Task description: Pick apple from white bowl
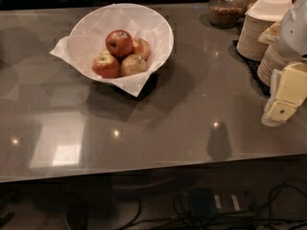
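Nearest me the table (192, 119) lies bare. My pincer (284, 102) hangs at the right edge, well apart from the fruit; it is wide open. Further back, the white bowl (165, 32), paper-lined, holds the apple (119, 42) on top of three yellower apples (106, 66). My worry: a nudge could roll it down among them, or I clamp a neighbour instead. Beige plates (252, 37) and a filled glass jar (226, 6) stand beyond.
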Motion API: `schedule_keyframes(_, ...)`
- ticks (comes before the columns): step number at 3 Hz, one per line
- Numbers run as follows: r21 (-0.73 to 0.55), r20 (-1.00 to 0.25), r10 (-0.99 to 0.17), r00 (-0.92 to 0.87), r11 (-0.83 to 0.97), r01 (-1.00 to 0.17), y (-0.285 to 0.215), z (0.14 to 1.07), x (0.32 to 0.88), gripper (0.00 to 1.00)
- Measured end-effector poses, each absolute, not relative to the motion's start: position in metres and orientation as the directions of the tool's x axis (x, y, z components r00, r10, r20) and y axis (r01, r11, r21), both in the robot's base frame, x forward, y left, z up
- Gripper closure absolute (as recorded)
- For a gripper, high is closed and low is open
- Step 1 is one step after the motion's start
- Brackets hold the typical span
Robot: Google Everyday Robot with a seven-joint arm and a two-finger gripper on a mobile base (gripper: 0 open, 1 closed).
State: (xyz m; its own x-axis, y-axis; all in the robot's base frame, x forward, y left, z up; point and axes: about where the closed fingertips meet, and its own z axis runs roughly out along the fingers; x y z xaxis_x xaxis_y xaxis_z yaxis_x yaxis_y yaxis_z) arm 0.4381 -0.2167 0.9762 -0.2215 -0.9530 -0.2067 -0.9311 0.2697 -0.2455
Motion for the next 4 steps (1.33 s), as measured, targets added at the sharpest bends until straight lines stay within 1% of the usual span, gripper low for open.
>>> schedule_keyframes(1,-0.246,-0.207,-0.953,-0.221,0.270,-0.931,-0.217,0.976,0.438,0.00)
schedule_keyframes(3,-0.270,-0.317,-0.928,-0.194,0.284,-0.920,-0.198,0.972,0.464,0.00)
schedule_keyframes(4,-0.290,-0.422,-0.889,-0.179,0.319,-0.902,-0.173,0.969,0.508,0.00)
